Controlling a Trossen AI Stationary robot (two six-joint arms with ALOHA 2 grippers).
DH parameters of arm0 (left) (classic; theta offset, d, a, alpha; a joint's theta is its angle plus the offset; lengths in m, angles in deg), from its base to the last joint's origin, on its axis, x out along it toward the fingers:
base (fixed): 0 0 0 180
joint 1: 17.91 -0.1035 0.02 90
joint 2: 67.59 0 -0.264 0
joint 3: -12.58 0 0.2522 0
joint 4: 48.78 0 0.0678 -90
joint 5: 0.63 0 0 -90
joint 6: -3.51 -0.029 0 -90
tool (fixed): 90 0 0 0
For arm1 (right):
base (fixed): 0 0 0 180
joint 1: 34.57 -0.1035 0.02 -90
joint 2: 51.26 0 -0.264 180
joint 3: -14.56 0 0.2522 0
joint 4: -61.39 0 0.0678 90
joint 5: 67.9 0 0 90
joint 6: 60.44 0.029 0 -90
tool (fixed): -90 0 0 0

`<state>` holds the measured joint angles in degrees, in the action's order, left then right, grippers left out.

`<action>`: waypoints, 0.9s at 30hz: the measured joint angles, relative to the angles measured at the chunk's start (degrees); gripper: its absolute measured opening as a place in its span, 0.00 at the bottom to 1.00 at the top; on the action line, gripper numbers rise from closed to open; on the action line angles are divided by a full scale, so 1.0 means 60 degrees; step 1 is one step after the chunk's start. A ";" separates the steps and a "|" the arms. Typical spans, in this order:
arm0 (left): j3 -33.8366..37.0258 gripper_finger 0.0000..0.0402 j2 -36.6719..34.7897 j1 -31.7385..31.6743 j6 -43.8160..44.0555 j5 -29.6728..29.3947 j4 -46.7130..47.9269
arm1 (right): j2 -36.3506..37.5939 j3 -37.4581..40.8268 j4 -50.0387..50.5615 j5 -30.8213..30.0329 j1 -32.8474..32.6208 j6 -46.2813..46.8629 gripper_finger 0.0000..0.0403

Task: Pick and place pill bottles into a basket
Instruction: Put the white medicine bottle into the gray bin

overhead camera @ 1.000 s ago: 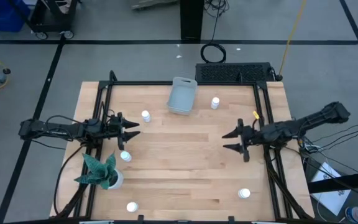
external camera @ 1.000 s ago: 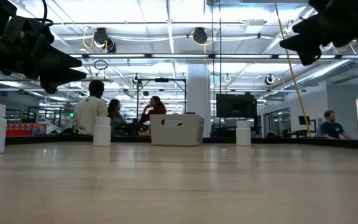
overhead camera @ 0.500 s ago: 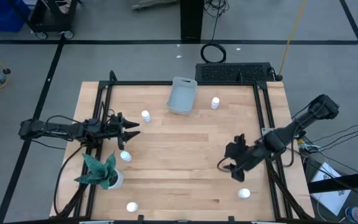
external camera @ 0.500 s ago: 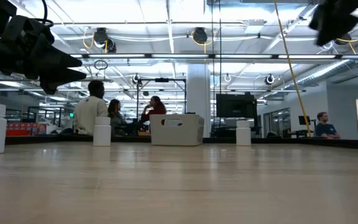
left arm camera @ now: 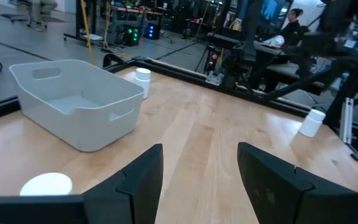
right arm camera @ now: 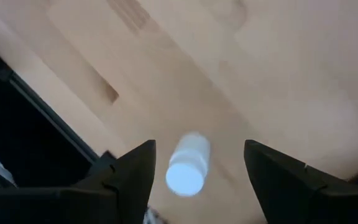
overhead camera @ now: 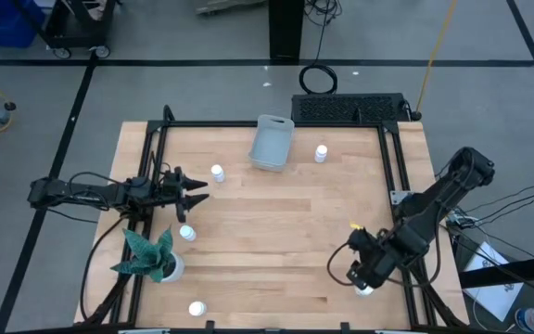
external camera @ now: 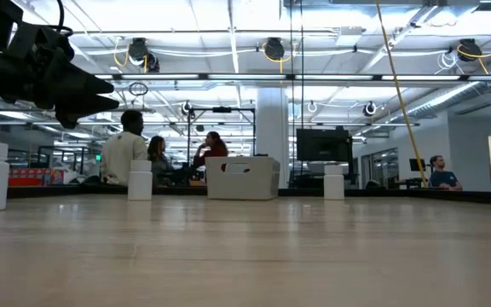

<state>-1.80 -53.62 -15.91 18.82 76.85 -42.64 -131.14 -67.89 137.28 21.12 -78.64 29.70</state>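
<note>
Five small white pill bottles stand on the wooden table: two beside the basket (overhead camera: 217,173) (overhead camera: 321,153), one by the plant (overhead camera: 187,233), one at the near left (overhead camera: 197,309) and one at the near right (overhead camera: 364,289). The pale grey-blue basket (overhead camera: 272,143) stands on its base at the far middle and is empty in the left wrist view (left arm camera: 73,102). My right gripper (overhead camera: 358,276) is open and points down over the near-right bottle (right arm camera: 188,163), which shows between its fingers, apart from both. My left gripper (overhead camera: 197,192) is open and empty at the table's left.
A green plant in a white pot (overhead camera: 153,258) stands at the near left. A black ridged box (overhead camera: 349,108) lies beyond the table's far edge. Black frame rails (overhead camera: 395,176) run along the table's sides. People sit in the room behind (external camera: 126,153).
My right gripper has swung from the table's right middle toward the near edge and tipped from level to pointing down, ending over the near-right bottle. It has passed out of the low view. Its fingers have stayed open. The bottles have not moved.
</note>
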 joint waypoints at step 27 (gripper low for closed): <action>0.0000 0.53 0.0000 -0.0007 0.0539 0.0085 -0.0193 | -0.1373 0.0023 -0.0805 0.0688 -0.1337 0.3048 0.59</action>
<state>-1.80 -53.62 -15.95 22.06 77.36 -43.79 -139.38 -67.75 132.45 25.25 -86.66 47.99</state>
